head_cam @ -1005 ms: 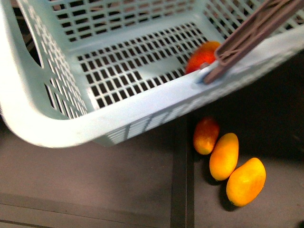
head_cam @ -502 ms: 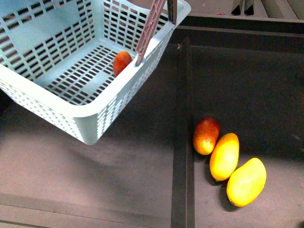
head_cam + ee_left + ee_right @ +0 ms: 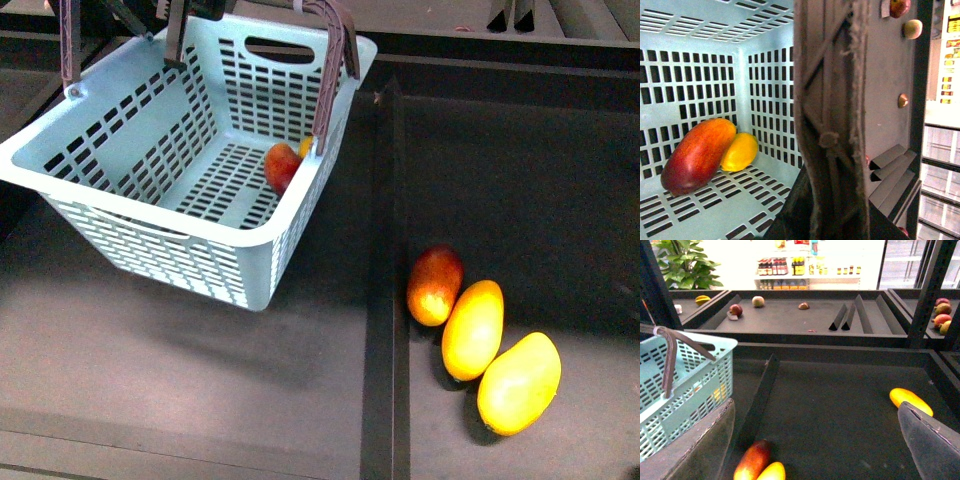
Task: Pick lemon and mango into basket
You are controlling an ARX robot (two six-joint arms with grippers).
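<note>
The light teal basket (image 3: 205, 238) hangs at the upper left of the front view, tilted a little, above the dark shelf. My left gripper (image 3: 826, 220) is shut on its brown handle (image 3: 832, 115). Inside, the dark red mango (image 3: 283, 166) lies against the near side wall, with the small yellow lemon (image 3: 307, 146) touching it. The left wrist view shows both on the slotted floor: the mango (image 3: 697, 155) and the lemon (image 3: 740, 151). My right gripper (image 3: 815, 450) is open and empty above the dark tray, to the right of the basket (image 3: 685, 385).
A second red-and-orange mango (image 3: 434, 285) and two longer yellow mangoes (image 3: 472, 328) (image 3: 518, 382) lie on the right tray. A raised divider (image 3: 385, 300) splits the shelf. Another yellow mango (image 3: 910, 400) lies farther right. More fruit sits on the shelves behind.
The basket has swung away from the camera to the upper left and levelled out. The mango stayed inside, and the lemon has come into view beside it.
</note>
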